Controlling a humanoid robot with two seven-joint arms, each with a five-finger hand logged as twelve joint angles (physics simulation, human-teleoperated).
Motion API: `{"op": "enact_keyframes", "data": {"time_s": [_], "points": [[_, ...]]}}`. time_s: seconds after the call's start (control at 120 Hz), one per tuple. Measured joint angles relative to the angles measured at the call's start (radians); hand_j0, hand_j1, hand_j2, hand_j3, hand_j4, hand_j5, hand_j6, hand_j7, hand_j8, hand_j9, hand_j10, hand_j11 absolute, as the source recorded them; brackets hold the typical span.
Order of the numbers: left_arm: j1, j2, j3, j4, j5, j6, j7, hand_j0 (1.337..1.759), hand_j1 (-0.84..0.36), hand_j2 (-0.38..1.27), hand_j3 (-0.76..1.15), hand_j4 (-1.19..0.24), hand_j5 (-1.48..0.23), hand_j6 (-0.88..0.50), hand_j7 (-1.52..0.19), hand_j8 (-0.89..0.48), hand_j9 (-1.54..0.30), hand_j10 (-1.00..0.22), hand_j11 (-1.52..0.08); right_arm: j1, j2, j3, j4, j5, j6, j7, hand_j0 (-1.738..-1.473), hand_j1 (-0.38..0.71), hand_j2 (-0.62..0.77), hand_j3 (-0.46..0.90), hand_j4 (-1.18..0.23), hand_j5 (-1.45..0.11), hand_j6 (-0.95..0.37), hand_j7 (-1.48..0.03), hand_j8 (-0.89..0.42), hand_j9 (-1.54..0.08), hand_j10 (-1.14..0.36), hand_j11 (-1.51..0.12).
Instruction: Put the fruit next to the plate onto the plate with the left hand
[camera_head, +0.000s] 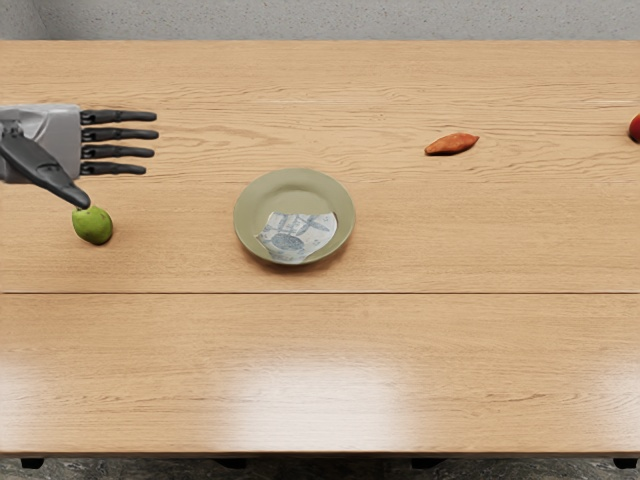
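Head view shows the wooden table (320, 360) with the olive plate (300, 178) near its middle. My left hand (70, 145) hangs at the plate's ten o'clock, its four fingers straight and slightly spread, thumb angled down, holding nothing. The green fruit (92, 225) lies on the table at the plate's nine o'clock, just under my thumb tip. I judge this the reach step: next I must lower, curl around the fruit, then carry it toward three o'clock.
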Motion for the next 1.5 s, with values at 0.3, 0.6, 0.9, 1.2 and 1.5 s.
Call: {"op": "enact_keyframes", "data": {"time_s": [0.3, 0.6, 0.9, 1.2, 1.5], "points": [[-0.035, -0.031, -0.001, -0.049, -0.012, 0.000, 0.000, 1.658, 0.32, 0.00, 0.00, -0.02, -0.03, -0.02, -0.03, -0.02, -0.03, -0.02, -0.03, 0.001, 0.000, -0.008, 0.000, -0.001, 0.004, 0.000, -1.658, -0.35, 0.00, 0.00, 0.00, 0.00, 0.00, 0.00, 0.00, 0.00, 0.00, 0.00], [-0.070, -0.154, -0.028, -0.024, 0.240, 0.000, 0.001, 1.658, 0.32, 0.00, 0.00, -0.02, -0.03, -0.02, -0.03, -0.02, -0.03, -0.02, -0.03, 0.000, 0.000, -0.010, 0.000, -0.002, 0.004, 0.001, -1.658, -0.35, 0.00, 0.00, 0.00, 0.00, 0.00, 0.00, 0.00, 0.00, 0.00, 0.00], [-0.061, -0.245, -0.011, -0.021, 0.795, 0.214, 0.063, 1.658, 0.33, 0.00, 0.00, -0.02, -0.03, -0.02, -0.03, -0.02, -0.03, -0.02, -0.03, 0.001, 0.000, -0.011, 0.001, -0.003, 0.006, 0.001, -1.658, -0.35, 0.00, 0.00, 0.00, 0.00, 0.00, 0.00, 0.00, 0.00, 0.00, 0.00], [-0.014, -0.297, 0.125, -0.020, 1.018, 0.482, 0.089, 1.658, 0.33, 0.01, 0.00, -0.02, -0.03, -0.03, -0.03, -0.03, -0.03, -0.02, -0.03, 0.001, 0.000, -0.011, 0.001, -0.003, 0.006, 0.001, -1.658, -0.35, 0.00, 0.00, 0.00, 0.00, 0.00, 0.00, 0.00, 0.00, 0.00, 0.00], [-0.005, -0.307, 0.227, -0.021, 1.096, 0.660, 0.090, 1.658, 0.33, 0.01, 0.00, -0.03, -0.03, -0.03, -0.03, -0.03, -0.03, -0.03, -0.03, 0.001, 0.000, -0.011, 0.002, -0.004, 0.007, 0.001, -1.658, -0.35, 0.00, 0.00, 0.00, 0.00, 0.00, 0.00, 0.00, 0.00, 0.00, 0.00]]}}
